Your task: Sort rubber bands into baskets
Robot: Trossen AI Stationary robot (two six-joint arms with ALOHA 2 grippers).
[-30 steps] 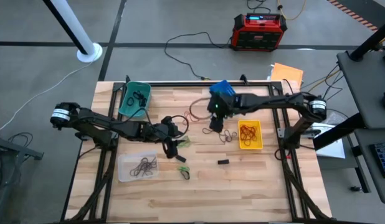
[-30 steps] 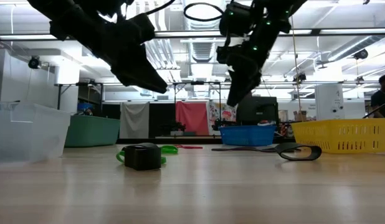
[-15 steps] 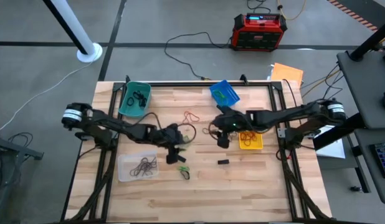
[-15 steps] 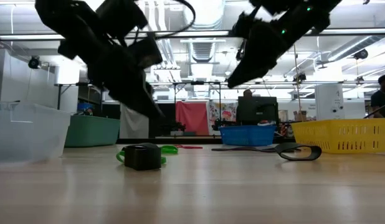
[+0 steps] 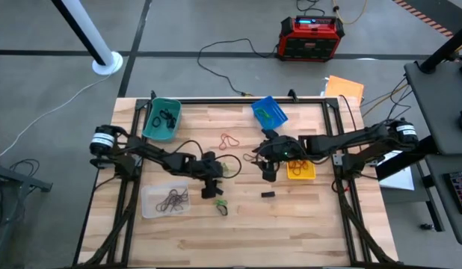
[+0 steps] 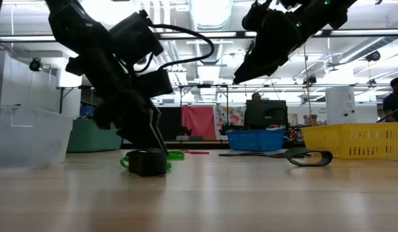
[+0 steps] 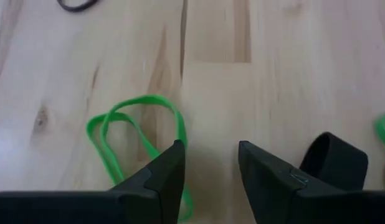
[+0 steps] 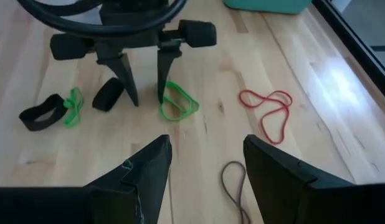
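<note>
Sorting partly done: yellow basket [image 5: 300,162], teal basket [image 5: 161,119], blue basket [image 5: 268,111], clear basket [image 5: 166,201] each hold bands. Loose left mid-table: red band [image 5: 230,140], green band [image 7: 139,134]. Left gripper [image 7: 209,171] apart, straddling green band; right gripper [image 8: 205,165] apart, empty, hovering.

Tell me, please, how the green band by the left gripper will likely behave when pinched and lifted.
The green band lies as a thin, folded loop, so it will probably flop and dangle. It looks very light. Flat on the wood, it may slip from the left gripper, whose fingers are open beside it.

Overhead looks down; low looks level; wrists close, sharing green band [image 7: 137,134]
</note>
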